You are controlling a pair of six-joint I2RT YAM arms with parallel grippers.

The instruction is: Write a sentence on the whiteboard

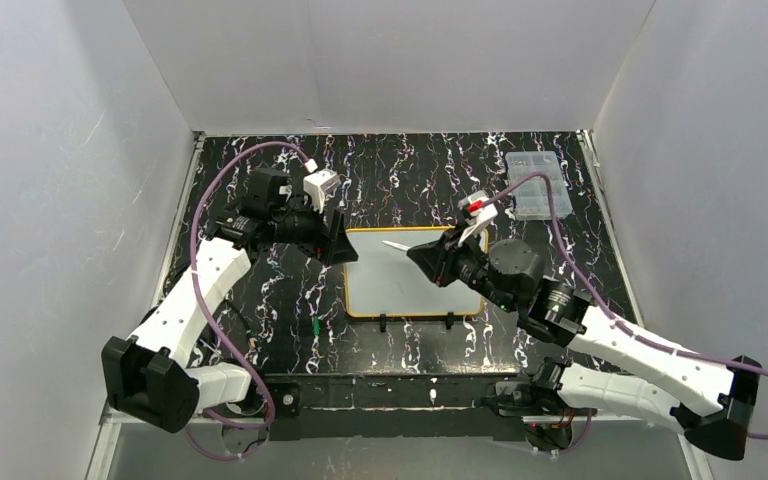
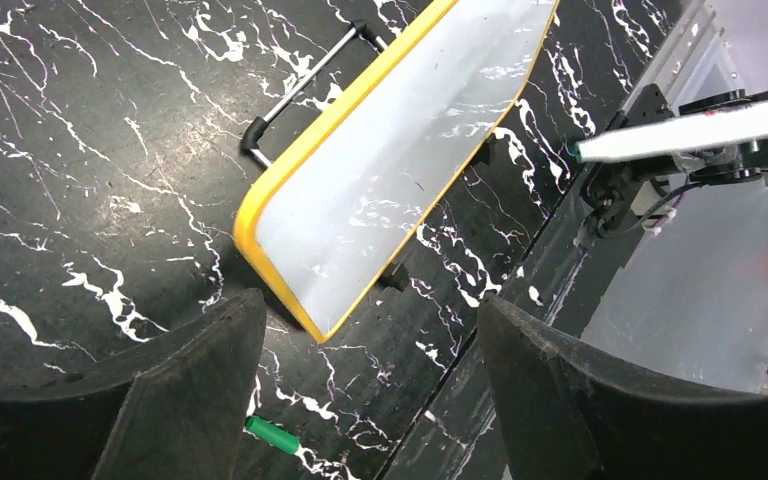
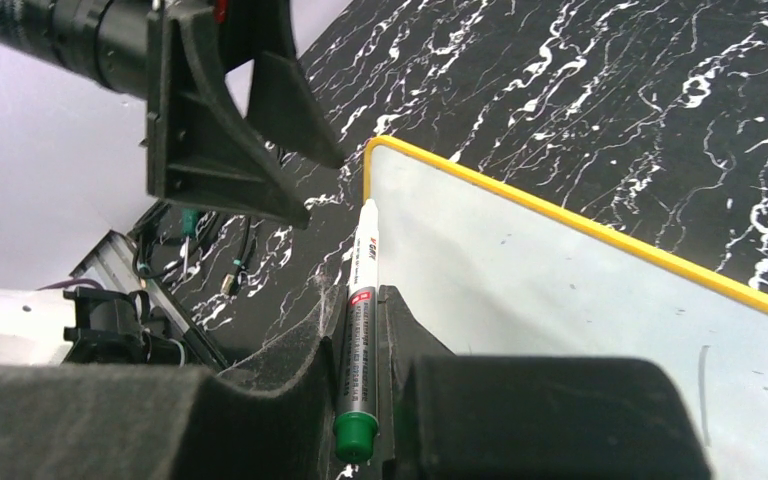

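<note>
The whiteboard [image 1: 390, 288], white with a yellow-orange frame and two black clip feet, lies flat at the table's middle. It also shows in the left wrist view [image 2: 390, 170] and the right wrist view [image 3: 560, 290], blank apart from faint specks. My right gripper [image 1: 422, 256] is shut on a white and silver marker [image 3: 365, 250] with a green end. The marker's tip points at the board's far left corner; I cannot tell if it touches. The marker also shows in the left wrist view [image 2: 690, 130]. My left gripper [image 1: 342, 246] is open and empty beside the board's left edge.
A green marker cap [image 1: 316, 327] lies on the black marbled table left of the board's near corner, also in the left wrist view [image 2: 272, 436]. A clear compartmented box [image 1: 538, 185] sits at the back right. White walls enclose the table.
</note>
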